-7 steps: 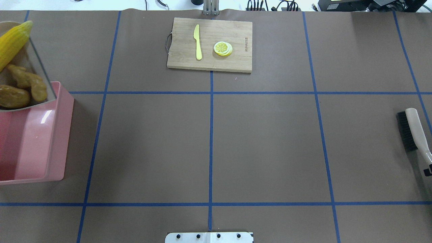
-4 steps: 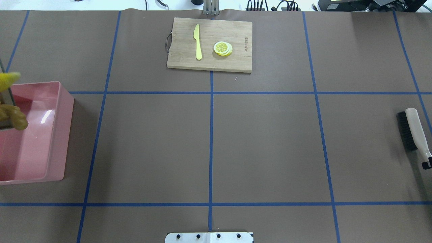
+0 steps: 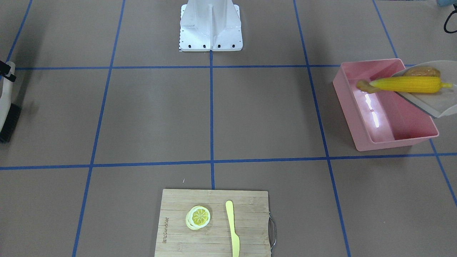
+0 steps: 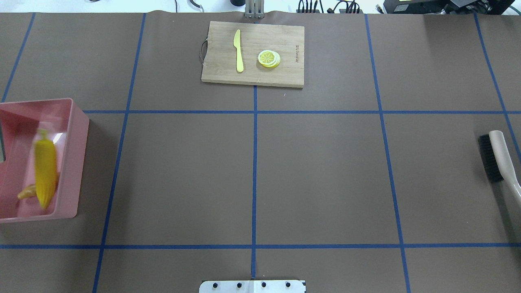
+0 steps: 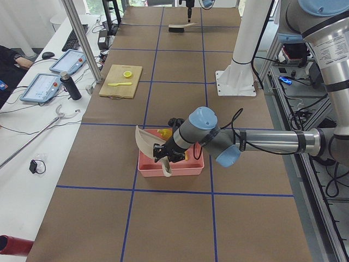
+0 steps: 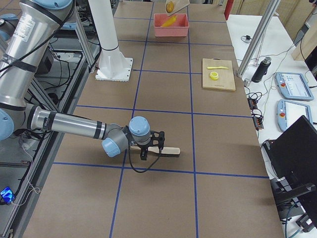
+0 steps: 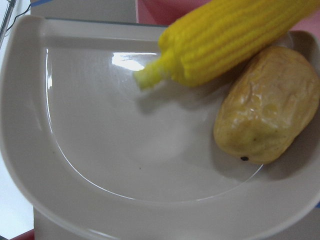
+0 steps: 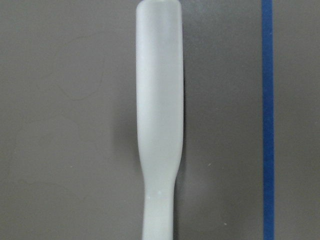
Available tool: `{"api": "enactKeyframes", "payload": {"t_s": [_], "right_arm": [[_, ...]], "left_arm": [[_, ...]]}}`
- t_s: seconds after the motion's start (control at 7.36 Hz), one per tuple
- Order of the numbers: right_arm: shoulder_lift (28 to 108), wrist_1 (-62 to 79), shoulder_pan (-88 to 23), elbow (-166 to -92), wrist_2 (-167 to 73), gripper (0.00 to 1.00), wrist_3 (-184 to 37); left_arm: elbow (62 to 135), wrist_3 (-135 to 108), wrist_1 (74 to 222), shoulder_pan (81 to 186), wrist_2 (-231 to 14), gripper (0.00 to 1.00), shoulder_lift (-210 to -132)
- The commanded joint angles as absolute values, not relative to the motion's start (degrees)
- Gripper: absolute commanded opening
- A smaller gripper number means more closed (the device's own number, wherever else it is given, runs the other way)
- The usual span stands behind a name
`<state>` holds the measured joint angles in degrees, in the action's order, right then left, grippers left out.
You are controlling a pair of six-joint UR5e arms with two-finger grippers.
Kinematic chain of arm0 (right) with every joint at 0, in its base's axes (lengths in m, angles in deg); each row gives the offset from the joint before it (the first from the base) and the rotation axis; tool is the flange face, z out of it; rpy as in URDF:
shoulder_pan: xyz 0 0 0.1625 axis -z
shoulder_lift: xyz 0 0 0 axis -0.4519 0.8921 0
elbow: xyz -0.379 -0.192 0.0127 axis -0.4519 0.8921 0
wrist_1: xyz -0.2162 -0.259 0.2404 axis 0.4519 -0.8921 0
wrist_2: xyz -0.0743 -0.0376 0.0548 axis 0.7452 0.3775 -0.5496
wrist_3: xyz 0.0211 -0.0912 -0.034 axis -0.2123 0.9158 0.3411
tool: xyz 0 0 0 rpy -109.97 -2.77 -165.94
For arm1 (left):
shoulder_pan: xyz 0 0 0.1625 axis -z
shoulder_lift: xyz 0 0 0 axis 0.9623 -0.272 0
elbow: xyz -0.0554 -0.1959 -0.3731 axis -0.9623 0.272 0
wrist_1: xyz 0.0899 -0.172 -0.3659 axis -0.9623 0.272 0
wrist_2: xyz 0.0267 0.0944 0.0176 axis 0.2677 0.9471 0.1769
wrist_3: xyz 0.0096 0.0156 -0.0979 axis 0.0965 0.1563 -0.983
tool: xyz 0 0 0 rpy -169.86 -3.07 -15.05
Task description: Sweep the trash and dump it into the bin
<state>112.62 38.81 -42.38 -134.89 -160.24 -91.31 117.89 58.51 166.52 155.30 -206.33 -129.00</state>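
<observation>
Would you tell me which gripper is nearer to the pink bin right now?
Left. The left gripper is right at the pink bin, at the dustpan tilted over it; the right gripper is far off at the table's opposite end, by the brush.

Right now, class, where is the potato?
In the front-facing view the potato is at far right, on the robot's left side. It lies on the dustpan over the bin, next to the corn.

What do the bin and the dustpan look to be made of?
Bin: pink plastic, by its look, with a glossy finish; bright glare streaks run along its inner wall. Dustpan: probably beige moulded plastic, smooth and shiny; it mirrors a light patch.
</observation>
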Motion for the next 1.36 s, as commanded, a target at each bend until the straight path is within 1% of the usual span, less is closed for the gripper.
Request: {"api": "enactKeyframes", "payload": {"t_s": [0.0,0.14,0.27,0.41,0.68,0.82,0.95,1.22], "right_arm": [[111.76,29.53,-48.34,-135.39,-160.23,1.00,-78.15],[110.62,23.30,-52.20,-135.74,-160.76,1.00,-69.46],[110.52,15.66,-55.89,-137.75,-160.76,1.00,-63.03],[108.95,9.50,-57.93,-138.29,-160.50,1.00,-58.00],[105.17,-2.12,-59.35,-140.39,-160.50,1.00,-57.25],[103.68,-3.99,-61.45,-140.67,-159.37,1.00,-57.16],[103.32,-4.19,-60.16,-140.76,-157.10,1.00,-57.16],[102.17,-4.54,-59.53,-140.06,-152.95,1.00,-57.25]], "left_arm": [[118.19,59.00,166.72,155.52,-206.03,0.00,-128.96],[118.19,58.92,166.72,155.61,-205.77,0.00,-129.05],[118.37,58.66,166.63,155.61,-205.76,0.00,-129.14],[118.46,58.74,166.63,155.69,-205.76,0.00,-129.31],[119.07,60.22,167.67,156.05,-202.46,0.00,-129.93],[119.07,67.20,171.86,156.05,-196.42,0.00,-130.02],[119.07,69.44,173.64,155.96,-193.05,0.00,-130.10],[118.90,67.19,172.79,155.96,-195.89,0.00,-130.46]]}}
